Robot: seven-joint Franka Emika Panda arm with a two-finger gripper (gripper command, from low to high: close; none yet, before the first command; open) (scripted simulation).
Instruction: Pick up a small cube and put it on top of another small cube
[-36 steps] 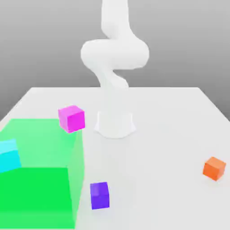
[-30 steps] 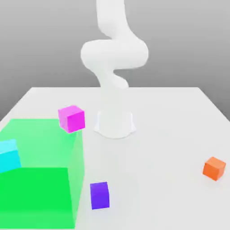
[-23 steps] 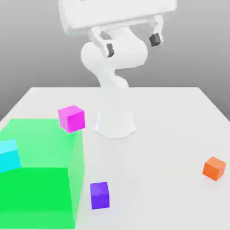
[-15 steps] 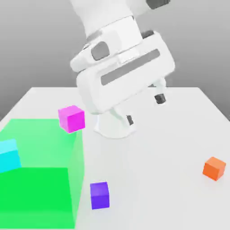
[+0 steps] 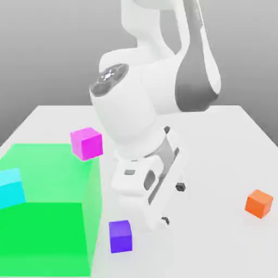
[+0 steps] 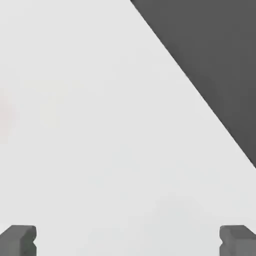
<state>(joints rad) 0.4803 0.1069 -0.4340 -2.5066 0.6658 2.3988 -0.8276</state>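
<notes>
1. Your hand (image 5: 172, 204) hangs low over the desk (image 5: 217, 163) with its fingers (image 5: 179, 187) spread wide and nothing between them. It sits just beside the violet-blue cube (image 5: 120, 236), on the exterior view's right of it, not over it.
2. The violet-blue cube rests on the desk, near the corner of the big green block (image 5: 46, 217). The orange cube (image 5: 259, 203) is well apart from the violet-blue cube, far off toward the exterior view's right.
3. If you drop straight down from here, I think your fingers would close on bare desk and miss the violet-blue cube.
4. If you slide sideways while this low, a finger could bump the violet-blue cube and push it against the green block. Then there may be no room for a finger on that side.
5. The hand looks tilted. If it stays tilted, one finger may touch the violet-blue cube first and spin it.
6. The hand view shows both fingertips (image 6: 17, 240) and plain desk (image 6: 100, 125) between them, so you cannot aim with that view yet.
7. The magenta-pink cube (image 5: 86, 143) and the cyan cube (image 5: 11, 187) sit on the green block, farther from the violet-blue cube. Do not grab those by mistake.
</notes>
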